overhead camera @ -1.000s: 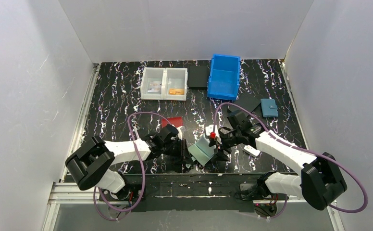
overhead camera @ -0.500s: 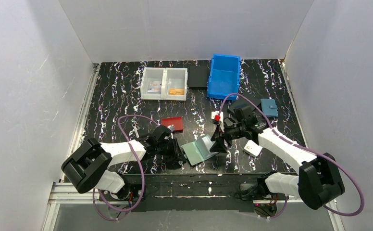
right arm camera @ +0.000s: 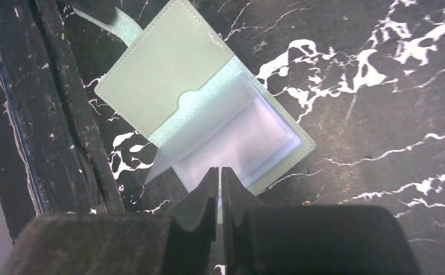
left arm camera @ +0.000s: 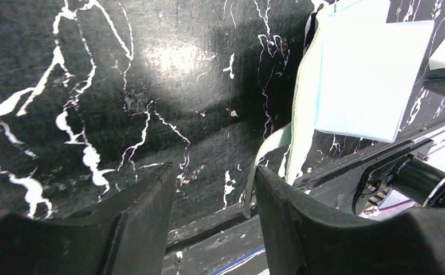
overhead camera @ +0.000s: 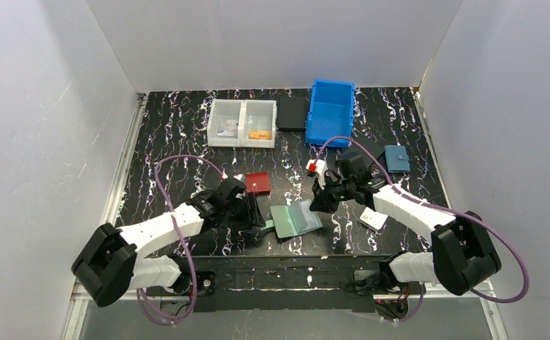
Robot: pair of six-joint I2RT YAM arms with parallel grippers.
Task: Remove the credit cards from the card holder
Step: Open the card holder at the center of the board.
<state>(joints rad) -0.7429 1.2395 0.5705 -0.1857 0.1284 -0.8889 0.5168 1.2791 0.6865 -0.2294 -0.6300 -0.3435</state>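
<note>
1. Left gripper: at the left of your table, low over the marbled tabletop. Fingers are spread wide and clamp nothing.
2. Snap tab: pale green, curling off the card holder's edge, just beside the inner face of one left finger.
3. Clear divided box: at the far side. An orange credit card lies in its right compartment; the left compartment's contents are too small to tell.
4. Red wallet: flat, just beyond the left gripper.
5. Card holder: sage green, lying open and flat between your two grippers, with a clear sleeve on its right half. You cannot tell whether a card sits inside.
6. Right gripper: over the sleeve's right edge, fingers closed to a hairline slit. They do not pinch the sleeve.
7. Blue bin: far side, right of the box.
</note>
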